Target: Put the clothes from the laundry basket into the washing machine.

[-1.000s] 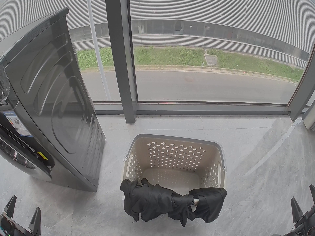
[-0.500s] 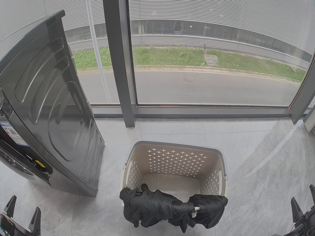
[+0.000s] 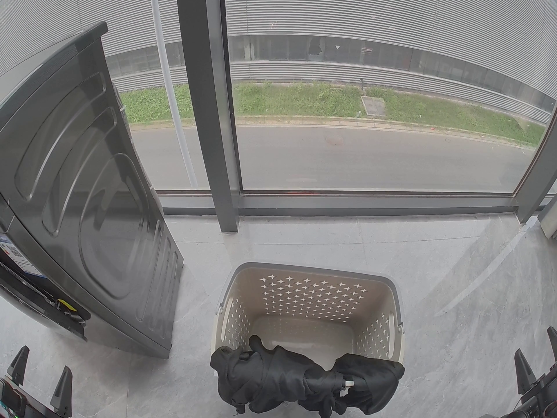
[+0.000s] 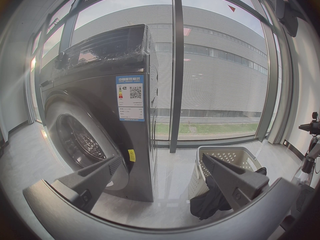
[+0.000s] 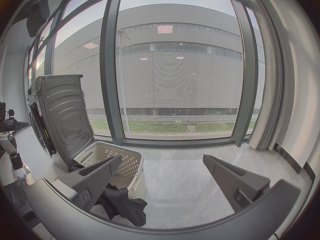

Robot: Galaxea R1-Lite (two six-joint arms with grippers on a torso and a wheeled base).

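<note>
On the grey tiled floor (image 3: pixel 452 297) before the window wall: one cream perforated plastic laundry basket (image 3: pixel 307 297), standing near a dark grey front-loading washing machine (image 3: pixel 87 204) on the robot's left. One crumpled black garment (image 3: pixel 301 378) lies draped over the basket's near rim, partly hanging outside. Left gripper (image 3: pixel 45 361): low, fingers spread wide, empty. Right gripper (image 3: pixel 535 343): likewise wide and empty, well apart from the basket. Step in hand, as judged: the first pick. Recommended handling: descend over the garment's bunched middle, pinch a thick fold rather than a trailing sleeve, and lift clear of the rim so the basket is not dragged.
</note>
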